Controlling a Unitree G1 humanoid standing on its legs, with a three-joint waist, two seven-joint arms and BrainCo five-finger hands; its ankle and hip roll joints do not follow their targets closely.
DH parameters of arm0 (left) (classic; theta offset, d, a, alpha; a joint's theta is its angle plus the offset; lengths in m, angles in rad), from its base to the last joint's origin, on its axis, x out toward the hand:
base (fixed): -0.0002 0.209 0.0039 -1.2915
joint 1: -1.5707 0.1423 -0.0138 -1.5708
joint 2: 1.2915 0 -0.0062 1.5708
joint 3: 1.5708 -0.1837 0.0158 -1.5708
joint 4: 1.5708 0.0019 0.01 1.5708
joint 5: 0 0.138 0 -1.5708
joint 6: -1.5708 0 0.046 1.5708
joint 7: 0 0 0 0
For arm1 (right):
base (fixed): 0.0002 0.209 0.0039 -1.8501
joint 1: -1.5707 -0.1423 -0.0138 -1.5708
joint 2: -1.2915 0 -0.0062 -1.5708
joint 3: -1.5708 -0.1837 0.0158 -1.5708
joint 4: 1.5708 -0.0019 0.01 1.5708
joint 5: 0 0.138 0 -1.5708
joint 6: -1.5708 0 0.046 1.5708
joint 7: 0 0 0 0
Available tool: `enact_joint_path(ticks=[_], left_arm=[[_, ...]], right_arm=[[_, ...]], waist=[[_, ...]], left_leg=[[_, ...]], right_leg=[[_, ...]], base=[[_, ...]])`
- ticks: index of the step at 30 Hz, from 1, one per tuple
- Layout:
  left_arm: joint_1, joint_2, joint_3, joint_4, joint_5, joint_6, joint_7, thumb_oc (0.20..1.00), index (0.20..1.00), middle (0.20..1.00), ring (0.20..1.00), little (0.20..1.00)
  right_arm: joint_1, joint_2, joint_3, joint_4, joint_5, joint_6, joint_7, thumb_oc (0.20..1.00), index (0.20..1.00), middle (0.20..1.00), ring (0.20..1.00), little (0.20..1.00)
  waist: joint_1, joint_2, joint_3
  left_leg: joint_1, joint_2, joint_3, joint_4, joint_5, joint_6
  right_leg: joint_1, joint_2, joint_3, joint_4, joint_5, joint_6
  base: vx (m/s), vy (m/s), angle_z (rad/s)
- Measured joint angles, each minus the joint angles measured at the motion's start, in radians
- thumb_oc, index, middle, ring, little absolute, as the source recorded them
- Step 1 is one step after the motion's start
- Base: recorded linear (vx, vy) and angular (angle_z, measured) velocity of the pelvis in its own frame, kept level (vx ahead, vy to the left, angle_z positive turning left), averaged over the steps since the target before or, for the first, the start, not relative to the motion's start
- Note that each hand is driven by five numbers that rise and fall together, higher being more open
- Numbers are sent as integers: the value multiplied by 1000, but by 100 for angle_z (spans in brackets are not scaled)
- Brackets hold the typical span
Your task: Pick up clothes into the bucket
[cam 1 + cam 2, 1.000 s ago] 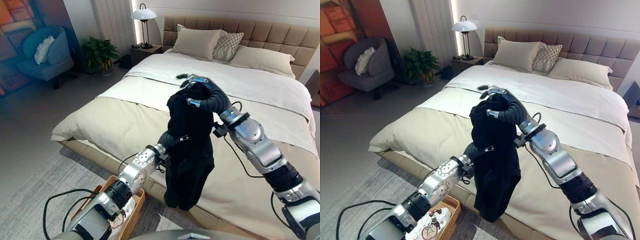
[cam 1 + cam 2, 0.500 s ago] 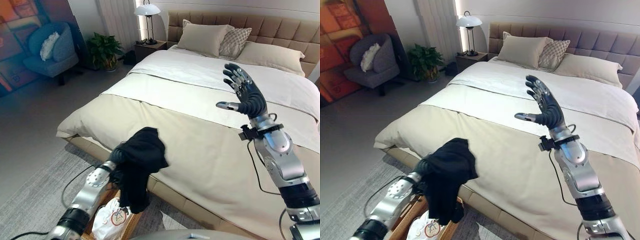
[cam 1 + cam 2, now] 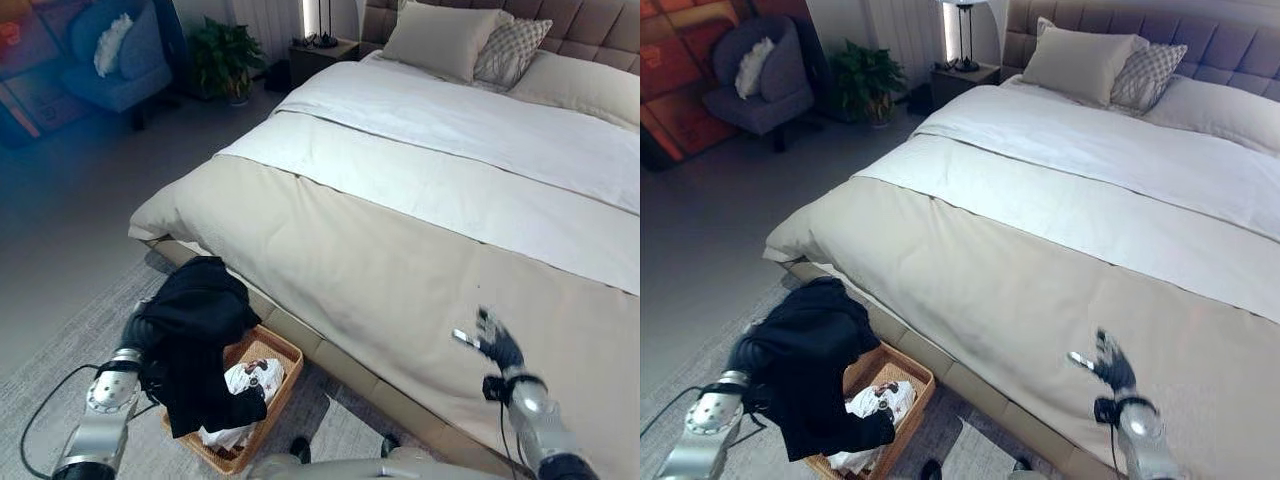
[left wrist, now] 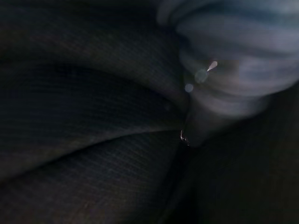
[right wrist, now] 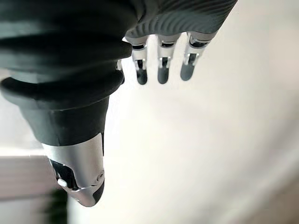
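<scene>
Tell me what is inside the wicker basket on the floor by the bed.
The wicker basket holds a white printed garment. The black garment draped over the left robot hand hangs over its near part, hiding the rest.

Silver-grey arms; right hand (image 5: pixel 159 56): dark ribbed cover, silver fingers, dark tips.

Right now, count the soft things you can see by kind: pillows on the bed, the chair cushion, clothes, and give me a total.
Pillows on the bed: 3, a plain beige pillow, a checked pillow, a long pillow
White cushion on the armchair: 1
Clothes: 2, a black garment draped over the left hand, a white garment in the basket
Total: 6
</scene>
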Motion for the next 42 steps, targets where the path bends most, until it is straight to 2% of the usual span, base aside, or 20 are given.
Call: enact_joint_path(ticks=[2, 6, 14, 22, 26, 29, 34, 36, 40, 42], left_arm=[[-2, 1, 28, -2, -7, -18, 31, 200, 200, 200, 200, 200], [-17, 0, 30, 13, -19, -47, 63, 200, 200, 200, 200, 200], [-141, 9, 33, 40, -19, -66, 198, 200, 200, 200, 200, 200], [-272, 46, 22, 114, -19, -85, 293, 200, 200, 200, 200, 200], [-339, 108, -25, 175, -18, -86, 324, 200, 200, 200, 200, 200], [-405, 123, -69, 244, -18, -77, 335, 200, 200, 200, 200, 200], [-456, 139, -133, 281, -18, -72, 338, 200, 200, 200, 200, 200], [-493, 156, -140, 319, -18, -71, 343, 200, 200, 200, 200, 200], [-568, 209, -171, 337, -42, -60, 365, 200, 200, 200, 200, 200], [-575, 210, -176, 350, -47, -50, 367, 200, 200, 200, 200, 200]], right_arm=[[29, -1, 33, 142, -71, -6, -14, 1000, 1000, 1000, 1000, 1000], [38, -3, 99, 282, -160, 1, -14, 1000, 1000, 1000, 1000, 1000], [28, 1, 100, 236, -178, -7, -19, 1000, 1000, 1000, 1000, 1000], [-50, 4, 141, 191, -123, -34, -51, 1000, 1000, 1000, 1000, 1000], [-103, 10, 171, 158, -101, -58, -76, 1000, 1000, 1000, 1000, 1000], [-121, 17, 183, 141, -97, -71, -91, 1000, 1000, 1000, 1000, 1000], [-126, 15, 197, 150, -79, -77, -118, 1000, 1000, 1000, 1000, 1000], [-131, 14, 215, 150, -77, -81, -130, 1000, 1000, 1000, 1000, 1000], [-143, 5, 219, 135, -50, -93, -149, 1000, 1000, 1000, 1000, 1000], [-146, 4, 218, 134, -38, -94, -150, 1000, 1000, 1000, 1000, 1000]], waist=[[-1, -9, 24], [-4, -24, 52], [-1, -74, 181], [-6, -102, 264], [-29, -135, 312], [-33, -160, 349], [-35, -166, 356], [-36, -166, 355], [-68, -167, 355], [-71, -167, 355]], left_leg=[[-6, 0, -1, 4, 0, 0], [-59, 1, -9, 38, -5, -7], [-216, 9, -10, 135, -17, -17], [-305, 28, -5, 180, -19, -15], [-389, 41, -2, 228, -21, -28], [-426, 47, 0, 255, -24, -33], [-524, 50, -16, 323, -39, -46], [-599, 47, -29, 377, -59, -42], [-837, 21, -82, 515, -84, -44], [-905, 12, -95, 574, -96, -45]], right_leg=[[-6, 1, -1, 4, -1, 3], [-63, 1, -2, 52, -11, 2], [-239, 3, 8, 176, -29, -13], [-325, 22, 25, 205, -22, -20], [-393, 37, 26, 219, -9, -28], [-417, 45, 27, 219, 5, -38], [-496, 51, 20, 256, 4, -40], [-565, 50, 14, 308, -17, -42], [-796, 24, -27, 501, -92, -57], [-855, 21, -35, 553, -105, -61]], base=[[-62, 28, 1], [-66, 24, 2], [-27, 9, -1], [-44, 5, -5], [-64, 4, -4], [-74, -3, -5], [-80, -10, 3], [-86, -9, 14], [-54, -14, 37], [-19, -13, 14]])
